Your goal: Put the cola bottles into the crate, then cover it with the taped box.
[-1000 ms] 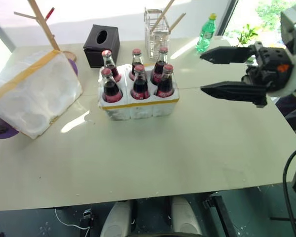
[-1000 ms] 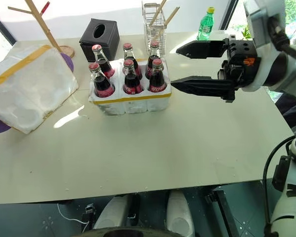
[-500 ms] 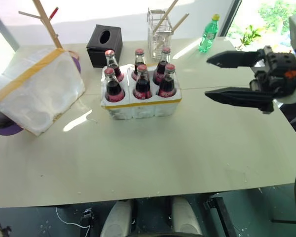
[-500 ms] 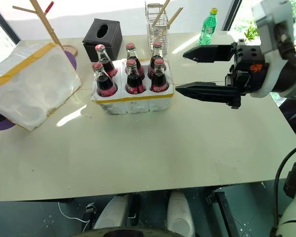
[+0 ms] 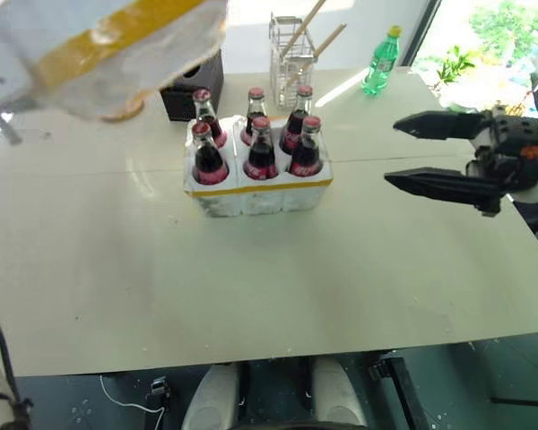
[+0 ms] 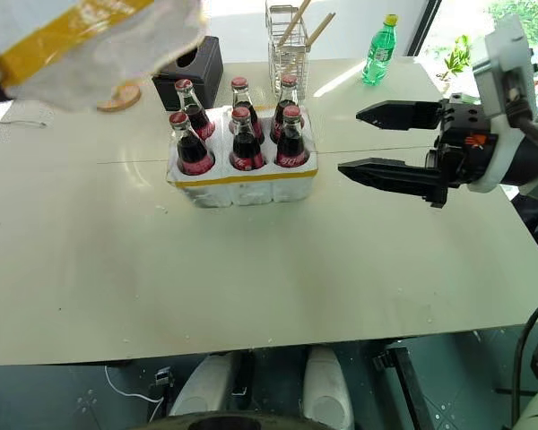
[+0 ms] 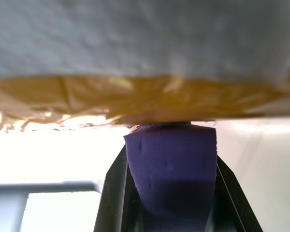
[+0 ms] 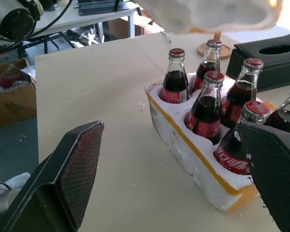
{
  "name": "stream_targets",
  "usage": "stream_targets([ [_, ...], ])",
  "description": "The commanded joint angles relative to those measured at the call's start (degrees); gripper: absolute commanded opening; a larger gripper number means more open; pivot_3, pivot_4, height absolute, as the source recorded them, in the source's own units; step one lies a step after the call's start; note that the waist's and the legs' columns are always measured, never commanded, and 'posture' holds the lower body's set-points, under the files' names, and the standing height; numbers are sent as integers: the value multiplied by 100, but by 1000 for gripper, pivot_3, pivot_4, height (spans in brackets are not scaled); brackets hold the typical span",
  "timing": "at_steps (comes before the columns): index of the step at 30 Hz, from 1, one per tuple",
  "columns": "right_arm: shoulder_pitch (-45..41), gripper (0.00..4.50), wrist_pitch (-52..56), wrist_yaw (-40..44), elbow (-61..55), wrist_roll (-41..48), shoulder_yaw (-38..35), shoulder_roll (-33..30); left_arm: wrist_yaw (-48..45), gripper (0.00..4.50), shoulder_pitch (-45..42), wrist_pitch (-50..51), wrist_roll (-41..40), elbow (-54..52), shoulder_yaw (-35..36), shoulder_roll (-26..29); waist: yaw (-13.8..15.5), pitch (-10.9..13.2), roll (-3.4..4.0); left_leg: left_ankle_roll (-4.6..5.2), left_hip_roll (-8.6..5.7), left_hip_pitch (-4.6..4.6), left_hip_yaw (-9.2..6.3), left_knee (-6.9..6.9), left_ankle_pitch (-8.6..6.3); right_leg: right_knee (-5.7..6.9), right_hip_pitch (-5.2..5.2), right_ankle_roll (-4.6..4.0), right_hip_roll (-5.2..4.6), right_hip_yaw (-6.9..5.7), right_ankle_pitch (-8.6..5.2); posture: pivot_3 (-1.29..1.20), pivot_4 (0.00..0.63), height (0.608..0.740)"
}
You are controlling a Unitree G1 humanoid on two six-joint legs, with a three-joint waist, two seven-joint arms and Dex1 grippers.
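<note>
Looks like a lab or workshop here: a plain pale counter [image 5: 251, 296] by big sunlit windows [image 5: 484, 27], loose cables [image 8: 63, 19] and gear on a work desk [image 8: 106, 9] behind, a cardboard box [image 8: 12, 96] on the floor.

Six cola bottles [image 5: 260, 143] stand in the crate [image 5: 258, 190]; the taped box [image 5: 108, 45] hangs up-left.

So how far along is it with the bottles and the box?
Done: all six cola bottles stand in the crate. In hand: the taped box is off the table, held up above and to the left of the crate by the left end effector, shut on it. Left: lower it over the crate. The right end effector hangs open beside the crate.
</note>
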Motion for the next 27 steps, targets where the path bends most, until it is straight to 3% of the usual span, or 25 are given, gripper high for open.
stream_targets([
  [1, -12, 4500, -102, -127, -116, 146, -255, -15, 844, 313, 121, 14, 374, -1353, -39, -208, -3, 0, 0, 0, 0, 0, 0, 0, 0, 0, 0, 0, 0, 0, 0, 0, 150, 740],
  [9, 244, 4500, -139, -318, -163, 257, -431, -18, 2742, 313, 1757, -227, 2077, -3334, -449, -673, -24, -2, 5, 0, 3, 7, 10, -6, 0, 0, -2, 0, 5, 4, 0, 0, 150, 740],
  [13, 446, 4500, -205, -302, -161, 207, -495, -65, 3219, 313, 2224, -308, 2591, -3359, -599, -606, -4, -2, 4, 1, 2, 5, 9, -2, 0, 0, -1, 0, 4, 4, 0, 0, 150, 740],
  [20, 538, 4500, -303, -380, -107, 188, -464, 0, 4067, 313, 2072, -789, 3115, -3171, -873, -735, 74, -2, 4, 1, 0, 5, 10, -1, 0, -1, 0, 1, 1, 4, 0, 0, 150, 740],
  [27, 703, 4500, -400, -431, -126, 223, -491, 40, 3959, 3850, 2479, -888, 2929, -3150, -943, -764, 121, -2, 4, 0, -1, 6, 10, -1, 0, -2, 0, 1, 0, 4, 0, 0, 150, 740],
])
